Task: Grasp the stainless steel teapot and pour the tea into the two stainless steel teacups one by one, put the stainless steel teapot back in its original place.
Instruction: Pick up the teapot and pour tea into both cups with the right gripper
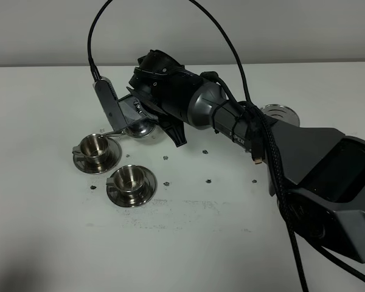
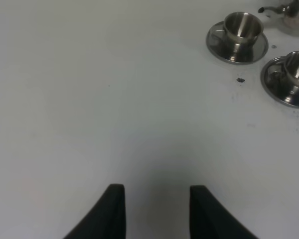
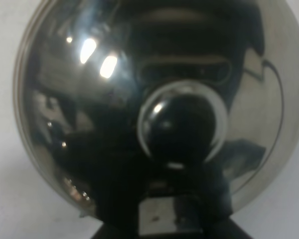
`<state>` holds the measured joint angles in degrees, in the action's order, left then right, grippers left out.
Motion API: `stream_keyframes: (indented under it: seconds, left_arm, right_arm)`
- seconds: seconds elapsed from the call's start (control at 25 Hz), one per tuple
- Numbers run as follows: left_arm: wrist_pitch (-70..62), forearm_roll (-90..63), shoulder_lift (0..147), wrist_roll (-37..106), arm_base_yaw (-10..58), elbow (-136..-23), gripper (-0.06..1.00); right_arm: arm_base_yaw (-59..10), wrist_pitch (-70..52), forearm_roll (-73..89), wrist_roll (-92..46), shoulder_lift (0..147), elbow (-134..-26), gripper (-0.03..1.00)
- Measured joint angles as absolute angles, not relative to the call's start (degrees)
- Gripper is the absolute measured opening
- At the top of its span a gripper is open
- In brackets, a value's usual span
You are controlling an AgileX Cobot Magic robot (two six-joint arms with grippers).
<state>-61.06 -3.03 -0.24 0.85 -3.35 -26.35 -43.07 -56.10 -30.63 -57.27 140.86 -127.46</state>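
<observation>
The stainless steel teapot (image 1: pixel 140 126) hangs from my right gripper (image 1: pixel 131 113), which is shut on its handle and has reached across to the left side. Its thin spout (image 1: pixel 112 131) points at the farther teacup (image 1: pixel 96 146), just by that cup's rim. The nearer teacup (image 1: pixel 131 179) stands on its saucer in front. The right wrist view is filled by the teapot's domed lid and knob (image 3: pixel 182 124). The original place, a ringed steel disc (image 1: pixel 280 114), lies bare at the back right. My left gripper (image 2: pixel 157 211) hovers open over bare table, with both teacups (image 2: pixel 241 26) (image 2: pixel 296 67) far off.
The white table (image 1: pixel 188 243) carries small dark specks (image 1: pixel 208 180) around the cups. My right arm's black body and cables (image 1: pixel 261 140) stretch from the lower right across the middle. The teapot (image 2: pixel 291 15) shows at the edge of the left wrist view.
</observation>
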Motion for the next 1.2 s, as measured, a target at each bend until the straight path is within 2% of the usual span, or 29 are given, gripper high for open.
stream_keyframes:
  seconds: [1.2]
  left_arm:
    - [-61.1,-3.0,-0.2,0.8,-3.3,-26.3,0.36]
  right_arm:
    - [-45.3,-54.3,-38.3,-57.3,140.9,-127.5,0.18]
